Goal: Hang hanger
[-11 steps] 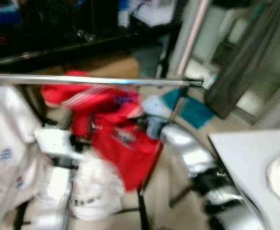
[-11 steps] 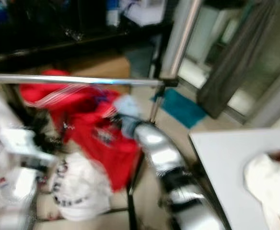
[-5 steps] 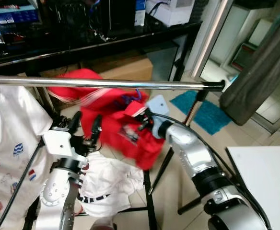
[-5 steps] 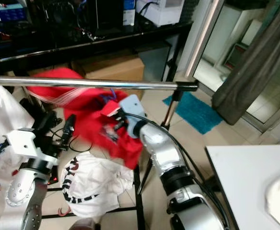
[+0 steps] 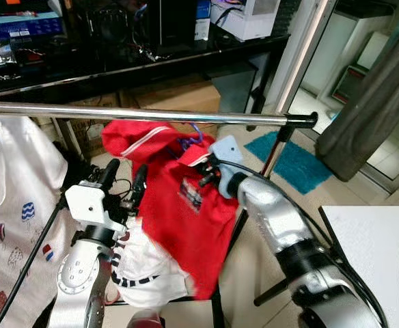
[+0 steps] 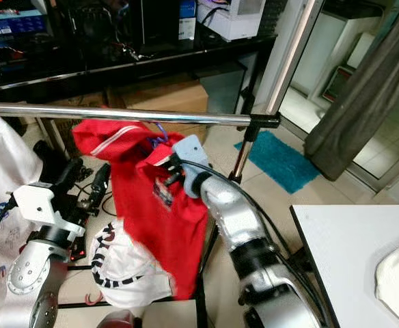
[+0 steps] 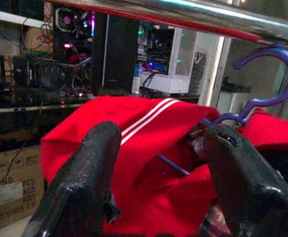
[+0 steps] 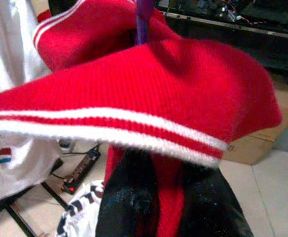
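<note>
Right gripper [image 5: 201, 166] fingers clamping red sweater [image 5: 182, 212] on purple hanger [image 7: 267, 84], below rail [image 5: 145, 116]

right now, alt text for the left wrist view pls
Two open black fingers frame a red garment with white stripes on a purple hanger, whose hook sits just under a chrome rail. Behind are dark shelves with electronics.

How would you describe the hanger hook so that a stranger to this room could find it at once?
Start at the long chrome rail across the room. Just beneath it hangs a red sweater with white stripes, held by the right gripper. The hook rises from its collar: the one thin, curved purple piece, not yet over the rail.
</note>
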`<state>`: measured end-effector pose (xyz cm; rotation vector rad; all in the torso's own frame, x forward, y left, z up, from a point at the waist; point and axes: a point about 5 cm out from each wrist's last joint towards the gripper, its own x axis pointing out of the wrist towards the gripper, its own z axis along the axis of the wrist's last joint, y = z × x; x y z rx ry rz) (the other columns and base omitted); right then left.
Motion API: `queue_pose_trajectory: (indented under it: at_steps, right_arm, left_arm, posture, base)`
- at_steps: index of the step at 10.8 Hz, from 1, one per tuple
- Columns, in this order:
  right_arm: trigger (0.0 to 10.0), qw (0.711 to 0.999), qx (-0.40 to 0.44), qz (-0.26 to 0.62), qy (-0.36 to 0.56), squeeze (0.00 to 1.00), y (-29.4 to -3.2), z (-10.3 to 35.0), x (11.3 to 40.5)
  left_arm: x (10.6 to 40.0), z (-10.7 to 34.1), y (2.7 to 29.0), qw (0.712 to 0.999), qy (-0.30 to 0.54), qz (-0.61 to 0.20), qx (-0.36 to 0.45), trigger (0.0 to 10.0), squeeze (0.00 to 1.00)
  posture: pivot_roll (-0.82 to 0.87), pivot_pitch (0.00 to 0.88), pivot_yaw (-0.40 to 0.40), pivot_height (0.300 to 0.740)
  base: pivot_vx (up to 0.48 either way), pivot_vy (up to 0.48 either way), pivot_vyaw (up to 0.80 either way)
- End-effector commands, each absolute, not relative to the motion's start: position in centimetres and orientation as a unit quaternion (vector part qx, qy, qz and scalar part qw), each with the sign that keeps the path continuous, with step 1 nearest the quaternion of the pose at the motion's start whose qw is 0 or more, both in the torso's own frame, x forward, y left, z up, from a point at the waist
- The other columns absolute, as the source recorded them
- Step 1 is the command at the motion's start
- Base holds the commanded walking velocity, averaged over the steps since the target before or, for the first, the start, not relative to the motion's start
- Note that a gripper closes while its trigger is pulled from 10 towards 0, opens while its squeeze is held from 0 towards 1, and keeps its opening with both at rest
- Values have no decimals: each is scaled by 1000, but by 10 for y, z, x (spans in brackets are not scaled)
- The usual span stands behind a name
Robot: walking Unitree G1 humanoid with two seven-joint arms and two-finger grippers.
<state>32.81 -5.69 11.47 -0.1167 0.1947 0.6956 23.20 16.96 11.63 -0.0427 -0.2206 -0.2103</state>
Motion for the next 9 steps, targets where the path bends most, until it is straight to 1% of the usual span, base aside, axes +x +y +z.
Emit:
queue_pose_trajectory:
  at_steps: [1, 2, 3, 4, 5, 7, 9]
  right_arm:
    - [10000, 938, -63, 339, 39, 0, -61, 141, 333]
    - [10000, 934, -81, 343, 58, 0, -73, 131, 328]
    - [10000, 921, -104, 364, 89, 0, -78, 117, 320]
    - [10000, 887, -149, 420, 120, 0, -77, 101, 303]
    - [10000, 848, -177, 482, 131, 0, -75, 93, 284]
    - [10000, 853, -173, 478, 115, 0, -85, 102, 286]
    - [10000, 856, -149, 491, 72, 0, -83, 131, 290]
  left_arm:
    - [231, 114, 165, 987, -104, -121, -10, 10000, 0]
    - [230, 111, 163, 987, -99, -126, -12, 10000, 0]
    - [229, 110, 162, 987, -96, -130, -12, 10000, 0]
    - [229, 108, 161, 986, -90, -137, -10, 10000, 0]
    - [230, 107, 160, 986, -87, -143, -6, 10000, 0]
    - [231, 106, 160, 985, -86, -147, -2, 10000, 0]
    - [232, 107, 160, 985, -87, -150, 1, 10000, 0]
  posture:
    - [205, 0, -60, 736]
    - [198, 0, -57, 736]
    - [192, 0, -54, 736]
    - [187, 0, -50, 736]
    - [182, 0, -46, 736]
    - [177, 0, -40, 736]
    - [173, 0, -37, 736]
  base:
    - [0, 0, 0]
    - [0, 0, 0]
    - [0, 0, 0]
    - [0, 0, 0]
    - [0, 0, 0]
    - [0, 0, 0]
    - [0, 0, 0]
